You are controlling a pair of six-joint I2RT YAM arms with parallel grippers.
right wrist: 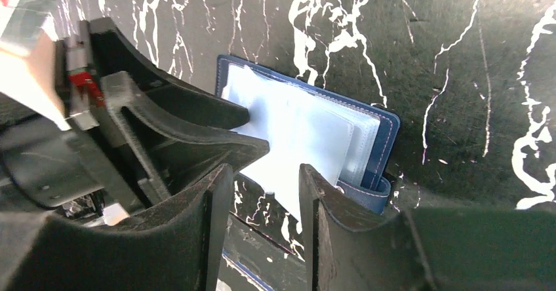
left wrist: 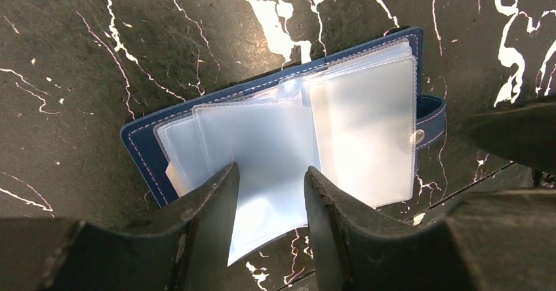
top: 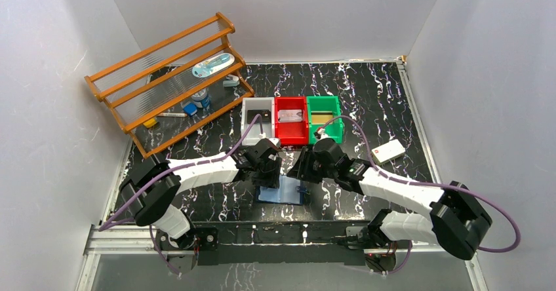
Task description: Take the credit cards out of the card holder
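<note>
Both sets of jaws stand parted here, nothing clamped in either! The left gripper (left wrist: 272, 173) hangs low over the card holder (left wrist: 364, 107), its two dark fingers straddling the near edge of a clear sleeve (left wrist: 262, 140) that fans up from the middle of the pages, and the plastic shows in the gap between them. The right gripper (right wrist: 265, 171) is just as loose, fingers apart over the holder's far right corner, close beside the left one's tips. The card holder lies open on the black marbled table (top: 393, 94), near the front edge between the two arms, with its navy cover down, its pale pockets up and its snap tab (left wrist: 429, 124) sticking out at one side. Whether any card sits inside those pockets, can't tell. Behind it are three bins in a row: the white bin (top: 248, 117), the red bin (top: 291, 137) with a silvery-grey card (top: 290, 115) lying in it, and the green bin (top: 334, 132) with a gold-coloured card (top: 321, 116) inside
</note>
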